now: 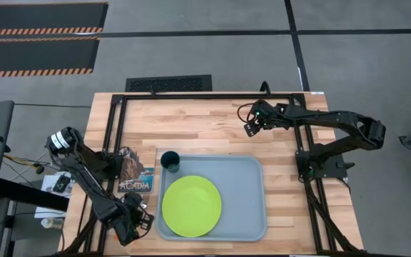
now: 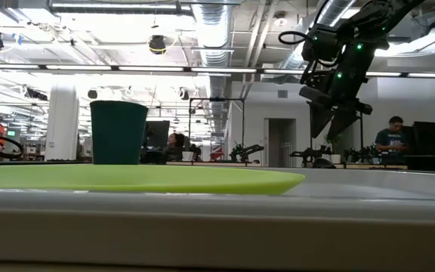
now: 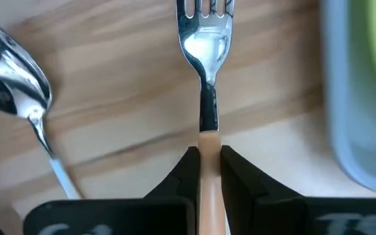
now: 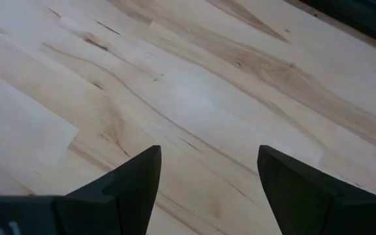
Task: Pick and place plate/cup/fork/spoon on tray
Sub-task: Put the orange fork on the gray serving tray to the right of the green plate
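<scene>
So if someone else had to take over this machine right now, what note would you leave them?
Left tool: shut on the orange-handled metal fork, low beside the pale grey-blue plastic tray.
Right tool: open, empty, above bare wood at the table's far side.
Done: round lime-green plate and dark teal cup are on the tray.
Left: fork onto the tray, then the pale-handled spoon lying on the wood beside it.

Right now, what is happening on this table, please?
The left gripper is shut on the fork by its orange handle, beside the tray at the table's near left. The spoon lies on the wood next to the fork. The plate and cup already sit on the tray. The right gripper is open over bare table, holding nothing.
</scene>
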Tool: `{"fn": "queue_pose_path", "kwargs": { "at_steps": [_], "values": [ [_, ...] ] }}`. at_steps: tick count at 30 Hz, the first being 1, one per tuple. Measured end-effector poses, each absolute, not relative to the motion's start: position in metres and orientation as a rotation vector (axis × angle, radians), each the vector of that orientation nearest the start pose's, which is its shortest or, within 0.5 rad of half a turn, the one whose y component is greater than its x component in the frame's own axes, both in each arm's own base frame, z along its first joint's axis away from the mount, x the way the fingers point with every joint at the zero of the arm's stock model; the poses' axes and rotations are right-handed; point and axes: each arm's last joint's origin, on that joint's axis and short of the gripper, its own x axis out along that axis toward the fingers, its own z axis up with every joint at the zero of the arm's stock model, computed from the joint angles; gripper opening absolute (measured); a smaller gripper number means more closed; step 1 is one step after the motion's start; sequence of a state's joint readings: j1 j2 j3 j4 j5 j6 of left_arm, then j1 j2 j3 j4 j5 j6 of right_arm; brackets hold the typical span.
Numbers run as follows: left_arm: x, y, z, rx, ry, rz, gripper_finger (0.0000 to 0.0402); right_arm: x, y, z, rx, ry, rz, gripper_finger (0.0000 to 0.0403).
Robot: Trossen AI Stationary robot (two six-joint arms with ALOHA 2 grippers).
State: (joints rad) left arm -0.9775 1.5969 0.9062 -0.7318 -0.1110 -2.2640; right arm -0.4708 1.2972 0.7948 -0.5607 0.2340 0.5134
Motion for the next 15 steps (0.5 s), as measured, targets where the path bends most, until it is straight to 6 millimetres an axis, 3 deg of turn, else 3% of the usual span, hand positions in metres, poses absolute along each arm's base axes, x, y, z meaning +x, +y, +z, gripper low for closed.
{"fn": "queue_pose_path", "kwargs": {
  "at_steps": [7,15],
  "values": [
    [0.161,-0.227,0.193,-1.124,1.186,0.808,0.0019,0.210,-0.114,0.208,0.570,0.894,-0.901,0.0281],
    [0.184,-0.231,0.234,-1.170,1.049,0.682,0.0023,0.210,-0.114,0.208,0.557,0.900,-0.893,0.0281]
  ]
}}
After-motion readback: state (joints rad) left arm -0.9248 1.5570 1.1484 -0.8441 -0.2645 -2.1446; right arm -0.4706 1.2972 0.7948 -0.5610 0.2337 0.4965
